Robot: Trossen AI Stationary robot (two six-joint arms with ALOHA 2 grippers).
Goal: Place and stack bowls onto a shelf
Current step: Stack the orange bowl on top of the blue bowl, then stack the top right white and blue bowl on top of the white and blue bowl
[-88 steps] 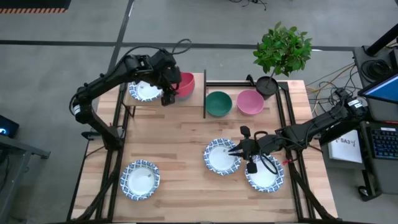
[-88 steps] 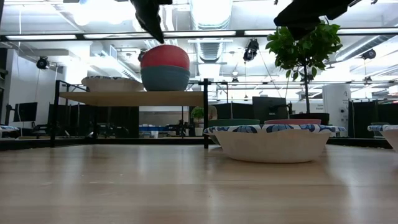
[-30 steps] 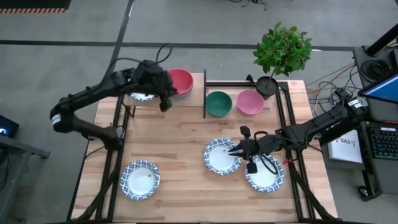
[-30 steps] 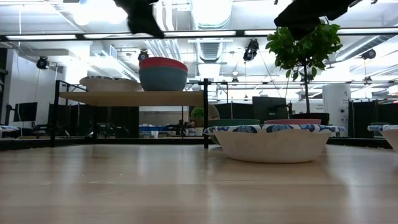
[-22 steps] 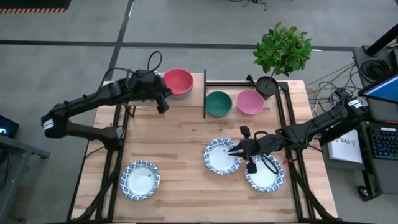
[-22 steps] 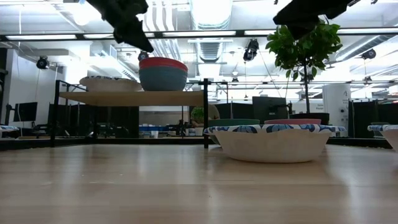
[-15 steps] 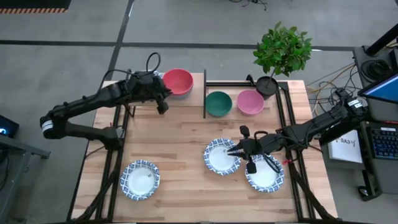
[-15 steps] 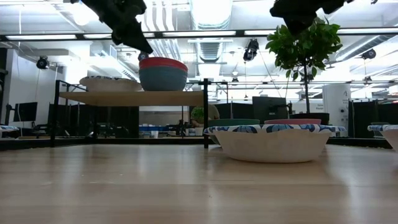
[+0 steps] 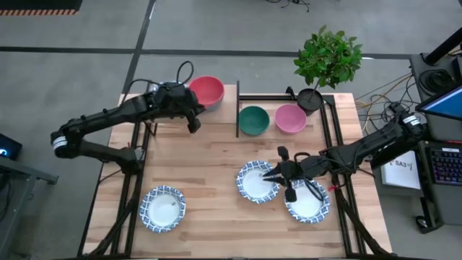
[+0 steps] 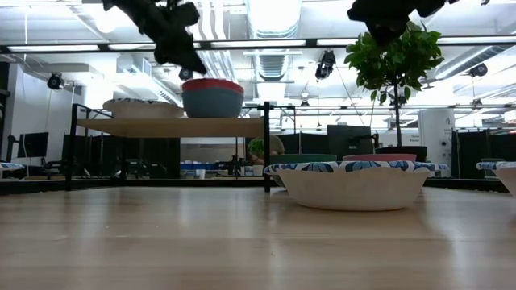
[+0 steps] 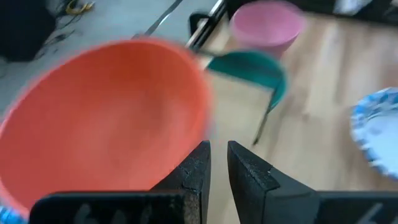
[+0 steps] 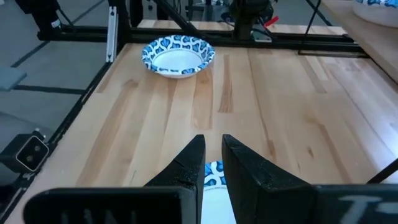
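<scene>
The red bowl (image 9: 207,92) sits nested in the blue bowl (image 10: 213,102) on the shelf (image 10: 169,126), just beyond the tips of the left gripper (image 9: 193,123). That gripper's fingers are nearly together with only a thin gap, holding nothing, and its arm stretches in from the table's left edge. The low view shows the blue bowl under the red one, and a white patterned bowl (image 10: 143,108) beside the stack on the shelf; from above the arm hides it. The left wrist view shows the green bowl (image 11: 252,68) and pink bowl (image 11: 266,23) past the fingertips. Since the earliest frame the left gripper has closed to a thin gap beside the red bowl. The right gripper (image 9: 275,174), fingers almost closed and empty, still hovers over a patterned bowl (image 9: 258,181) on the table (image 9: 202,173).
</scene>
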